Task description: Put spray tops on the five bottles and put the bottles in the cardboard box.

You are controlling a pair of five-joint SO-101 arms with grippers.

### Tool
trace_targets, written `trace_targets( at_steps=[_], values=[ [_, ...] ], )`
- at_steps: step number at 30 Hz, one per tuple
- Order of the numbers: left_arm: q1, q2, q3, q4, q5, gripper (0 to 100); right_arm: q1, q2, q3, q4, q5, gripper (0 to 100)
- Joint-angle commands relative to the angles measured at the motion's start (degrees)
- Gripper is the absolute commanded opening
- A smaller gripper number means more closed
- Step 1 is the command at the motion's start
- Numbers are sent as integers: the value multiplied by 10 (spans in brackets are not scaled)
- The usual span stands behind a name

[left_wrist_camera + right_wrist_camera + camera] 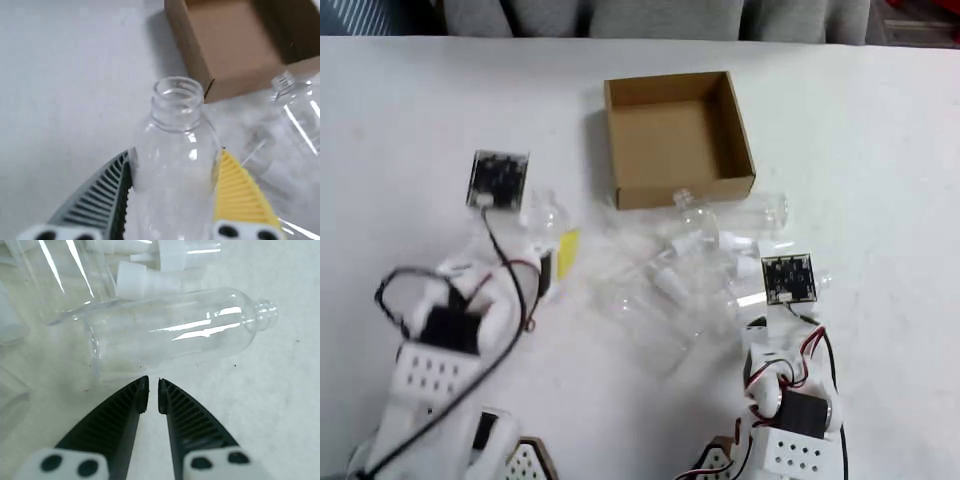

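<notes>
Left of centre in the high view, the left gripper (175,160) pinches an uncapped bottle (176,125), neck seemingly left free for a spray top (145,282), while the right gripper (149,390), pressed nearly together and empty, faces a lying bottle (175,335) below the cardboard box (685,190).

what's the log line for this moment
left gripper: shut on uncapped bottle | right gripper: shut, empty, by lying bottle | box: empty | spray tops: loose

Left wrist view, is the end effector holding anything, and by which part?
Yes. The left end effector grips an uncapped bottle by its body, just below the shoulder.
</notes>
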Motion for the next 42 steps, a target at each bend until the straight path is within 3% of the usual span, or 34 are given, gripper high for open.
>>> trace_targets(
  at_steps=[1,12,17,22,33,42],
  values=[
    [15,-140,31,-59,-4,147,0,-3,4,6,8,17],
    [6,-213,98,-58,-26,147,4,-3,4,6,8,17],
    [-20,-192,76,11,-65,150,3,-3,4,6,8,17],
    [-28,-39,-8,71,-62,151,4,-3,4,6,8,17],
    [-29,313,-135,73,-60,151,4,-3,4,6,8,17],
    [-49,472,-211,76,-61,152,3,-3,4,6,8,17]
  ],
)
